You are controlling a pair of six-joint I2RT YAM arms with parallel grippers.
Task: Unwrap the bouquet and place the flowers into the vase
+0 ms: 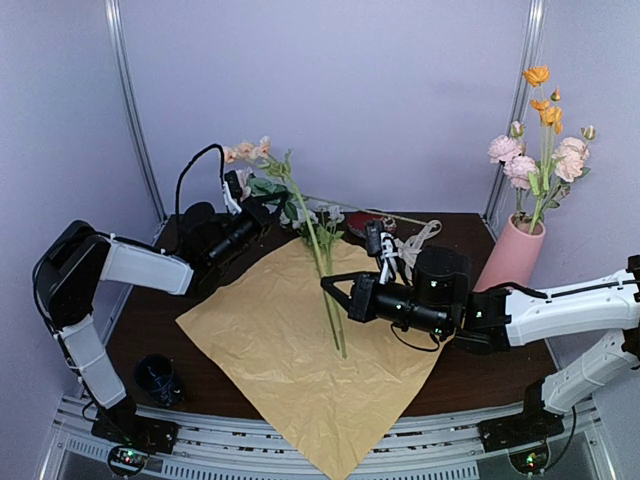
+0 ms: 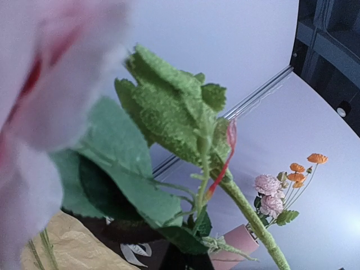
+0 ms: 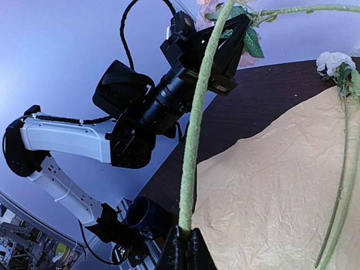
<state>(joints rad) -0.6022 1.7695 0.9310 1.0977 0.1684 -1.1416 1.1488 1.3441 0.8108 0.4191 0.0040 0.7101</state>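
Note:
The bouquet's tan paper (image 1: 290, 370) lies spread flat on the table, with two loose green stems (image 1: 335, 320) and a white bloom (image 1: 326, 213) on it. Two flowers hang above the paper, one held by each gripper. My left gripper (image 1: 278, 203) is shut on one just below its dark green leaves (image 2: 169, 107). My right gripper (image 3: 185, 233) is shut on the lower end of the other's fuzzy green stem. The pink vase (image 1: 510, 255) stands at the right and holds pink and orange flowers (image 1: 545, 150).
A cream ribbon (image 1: 415, 240) and a dark red dish (image 1: 375, 222) lie behind the right arm. A dark blue cup (image 1: 158, 378) stands at the near left by the left arm's base. The paper overhangs the table's front edge.

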